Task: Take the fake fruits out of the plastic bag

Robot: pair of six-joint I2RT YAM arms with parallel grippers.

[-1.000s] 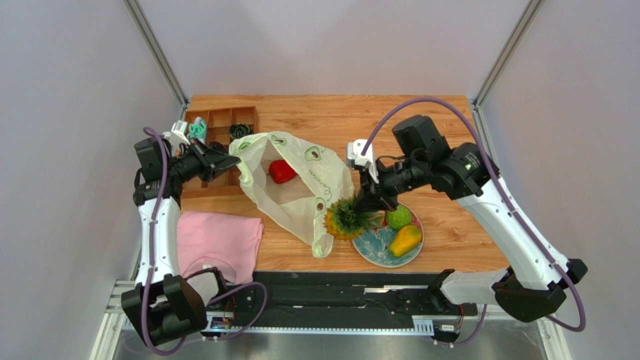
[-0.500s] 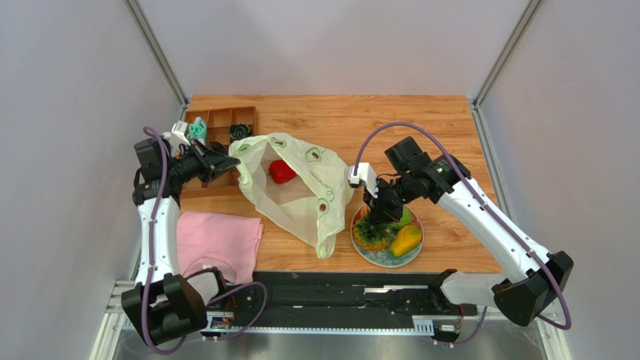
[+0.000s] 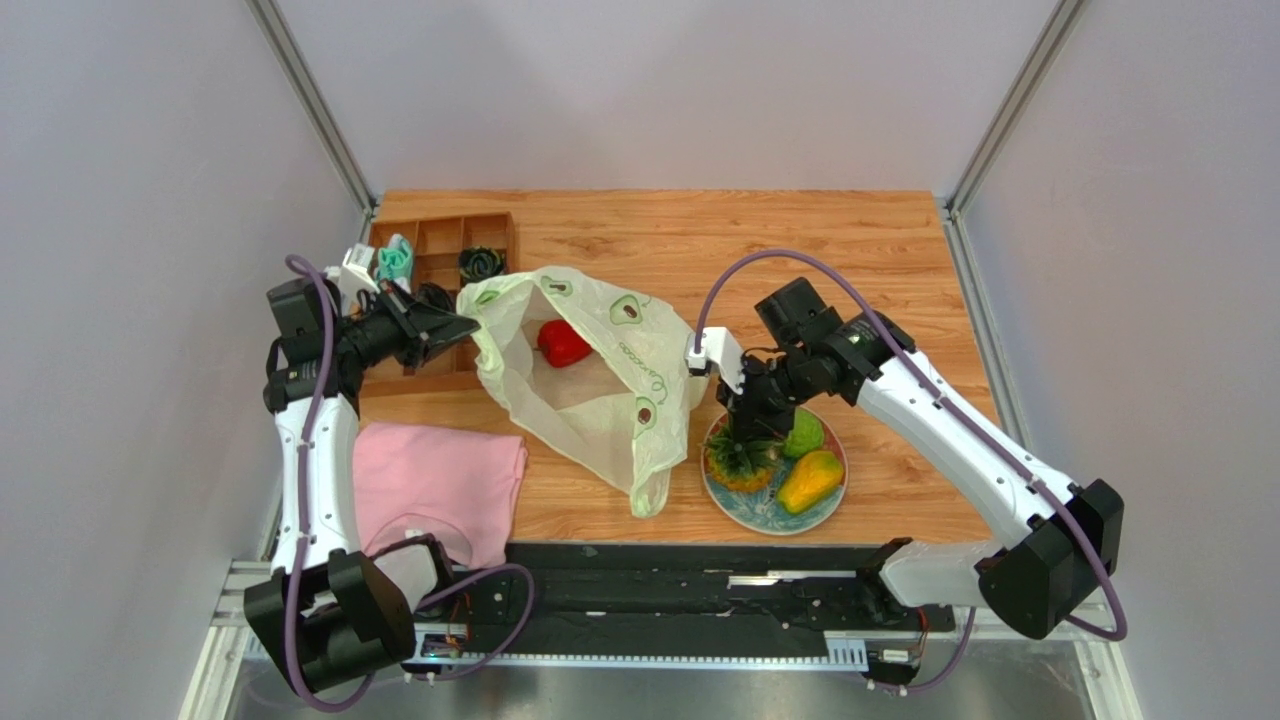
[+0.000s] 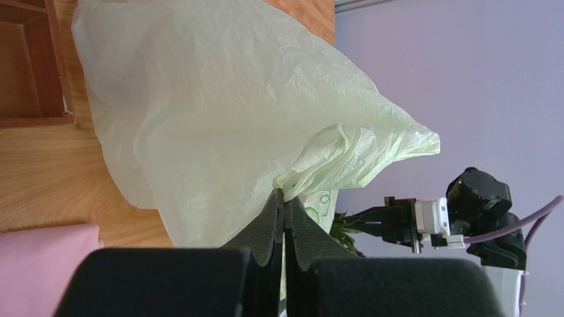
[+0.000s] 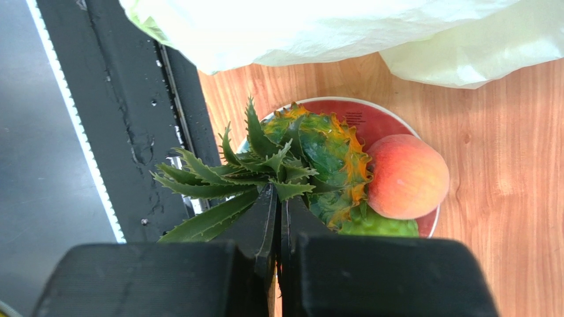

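Jaws, right: right gripper (image 5: pixel 281 205) pinched fully together on the green crown leaves of the pineapple (image 5: pixel 324 158).
Jaws, left: left gripper (image 4: pixel 283 198) pressed together on a gathered fold at the mouth of the plastic bag (image 3: pixel 601 390), holding that edge up off the table (image 3: pixel 902 270).
Pineapple position: over the plate (image 5: pixel 380 122) near the table's front edge, right of centre. It lies tilted, body against the peach (image 5: pixel 405 176). Whether its weight is fully down I cannot tell.
Other fruit out: green ball (image 3: pixel 804 435) and mango (image 3: pixel 812 480) also on the plate.
Fruit left in bag: red pepper (image 3: pixel 564 342), visible through the open mouth toward the bag's back-left side.
Step in hand (judgement): setting the pineapple down.
How to do it well: lower until the body rests against the peach, then part the fingers just enough to free the leaves. Lift straight up so the crown does not drag the fruit off the rim.
Risk: crowded plate, so a sideways pull could roll the peach or mango onto the table.
Left arm: keep the bag mouth raised and wide for the pepper.
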